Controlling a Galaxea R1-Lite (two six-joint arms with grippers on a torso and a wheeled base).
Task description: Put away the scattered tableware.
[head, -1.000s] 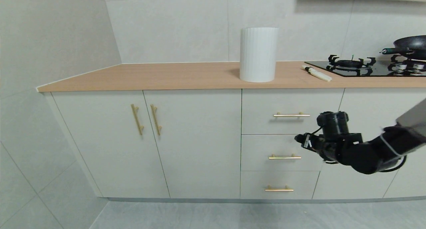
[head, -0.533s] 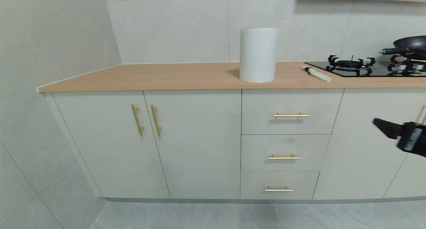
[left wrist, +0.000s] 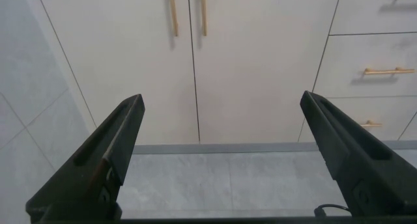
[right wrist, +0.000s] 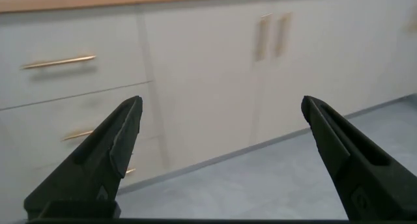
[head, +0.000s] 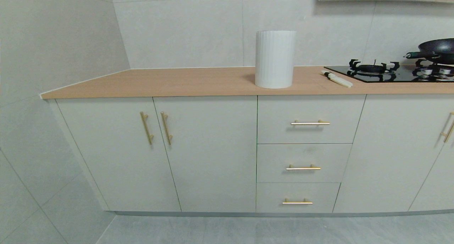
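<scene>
Where the counter [head: 198, 81] runs along the tiled wall, a tall white ribbed container [head: 275, 59] stands upright near its front edge. One pale utensil [head: 337, 78] lies flat on the counter between the container and the black gas hob [head: 386, 75], just beside the hob's near corner; its kind cannot be told. A dark pan [head: 438, 47] sits on a hob burner. Left end effector [left wrist: 221, 99]: released, fingers wide apart, empty, low before the double cupboard doors [left wrist: 130, 55]. Right end effector [right wrist: 221, 100]: likewise released and empty, facing the cupboard doors right of the drawers.
</scene>
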